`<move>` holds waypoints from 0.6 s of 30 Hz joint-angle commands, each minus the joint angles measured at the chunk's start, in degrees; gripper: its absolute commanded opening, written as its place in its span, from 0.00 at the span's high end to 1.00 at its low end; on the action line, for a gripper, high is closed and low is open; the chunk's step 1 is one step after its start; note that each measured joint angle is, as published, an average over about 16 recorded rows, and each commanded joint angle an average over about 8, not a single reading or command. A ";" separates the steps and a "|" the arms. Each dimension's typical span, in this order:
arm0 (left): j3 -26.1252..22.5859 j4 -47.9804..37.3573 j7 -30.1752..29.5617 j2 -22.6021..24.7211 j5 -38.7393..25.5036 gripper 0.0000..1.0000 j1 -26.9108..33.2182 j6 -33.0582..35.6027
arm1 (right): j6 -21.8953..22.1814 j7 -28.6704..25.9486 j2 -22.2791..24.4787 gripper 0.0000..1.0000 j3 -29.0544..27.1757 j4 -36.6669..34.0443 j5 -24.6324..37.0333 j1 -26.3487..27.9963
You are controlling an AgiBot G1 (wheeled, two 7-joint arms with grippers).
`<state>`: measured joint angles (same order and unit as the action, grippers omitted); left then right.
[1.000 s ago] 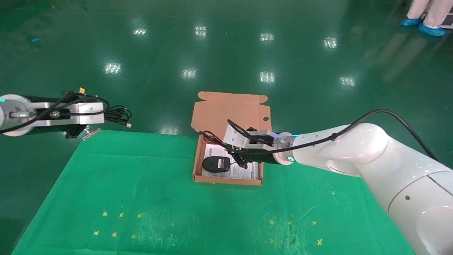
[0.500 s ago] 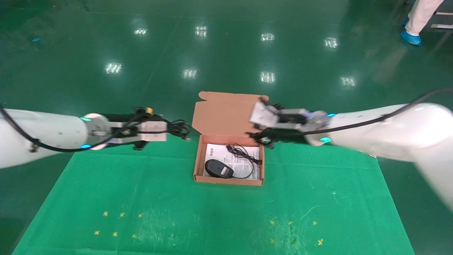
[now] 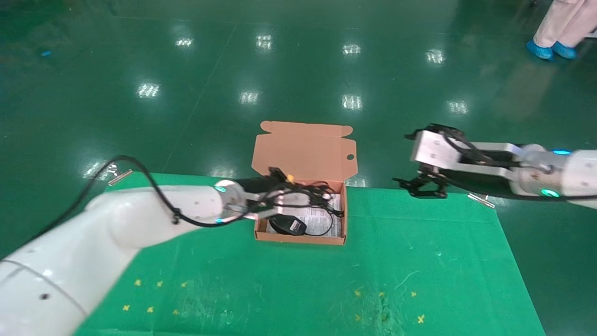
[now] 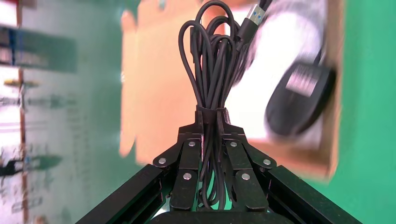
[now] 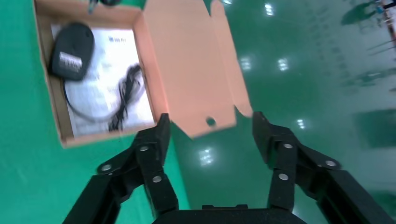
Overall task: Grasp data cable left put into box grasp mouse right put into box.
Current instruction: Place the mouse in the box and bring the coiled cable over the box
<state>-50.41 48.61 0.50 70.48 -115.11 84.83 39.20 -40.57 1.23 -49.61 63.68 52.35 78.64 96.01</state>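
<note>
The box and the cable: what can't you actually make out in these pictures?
- Head view: the left gripper covers the box's far left part.
- Left wrist view: the data cable's lower end is hidden between the fingers; the mouse is blurred.
- The printed sheet's text is too small to read.

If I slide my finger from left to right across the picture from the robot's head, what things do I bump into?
Left gripper, holding the data cable → mouse, lying in the box → right gripper, open, past the table's far edge.
</note>
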 commanded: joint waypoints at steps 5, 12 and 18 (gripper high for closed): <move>-1.46 -8.08 9.22 6.89 6.08 1.00 -1.25 -4.80 | 1.12 -8.30 9.32 0.00 1.39 12.64 4.04 -0.51; -6.16 -11.51 16.09 8.25 14.70 0.56 -1.66 -7.67 | 1.85 -17.99 15.55 0.00 2.73 22.43 9.29 -0.17; -7.57 -12.40 16.95 8.48 16.19 0.00 -1.61 -8.47 | 1.95 -19.39 16.45 0.00 3.05 24.10 10.51 -0.02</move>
<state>-57.59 36.83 17.22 78.54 -99.17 83.17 31.01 -38.65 -17.85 -33.43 66.65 75.91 88.80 95.97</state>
